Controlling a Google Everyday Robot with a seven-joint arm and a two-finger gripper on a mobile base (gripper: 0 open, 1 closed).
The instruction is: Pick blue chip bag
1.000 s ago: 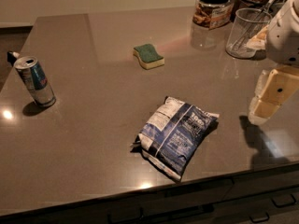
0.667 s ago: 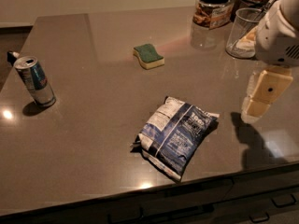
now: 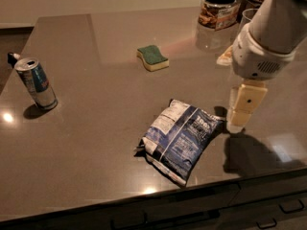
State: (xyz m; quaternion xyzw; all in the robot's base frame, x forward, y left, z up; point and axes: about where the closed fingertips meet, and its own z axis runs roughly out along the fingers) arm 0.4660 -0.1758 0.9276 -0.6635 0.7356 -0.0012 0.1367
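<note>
The blue chip bag (image 3: 181, 137), dark blue and white foil, lies flat on the dark countertop (image 3: 96, 143) near its front edge. My gripper (image 3: 241, 113) hangs from the white arm at the right, just beside the bag's right end and a little above the counter. It holds nothing that I can see.
A slim blue-silver drink can (image 3: 36, 84) stands at the left edge. A green and yellow sponge (image 3: 152, 57) lies behind the bag. A lidded glass jar (image 3: 218, 12) and a clear glass (image 3: 248, 18) stand at the back right. Drawers run below the front edge.
The arm and gripper have moved left and down, from the right edge of the counter to right beside the bag's right end. The bag, can and sponge have not moved.
</note>
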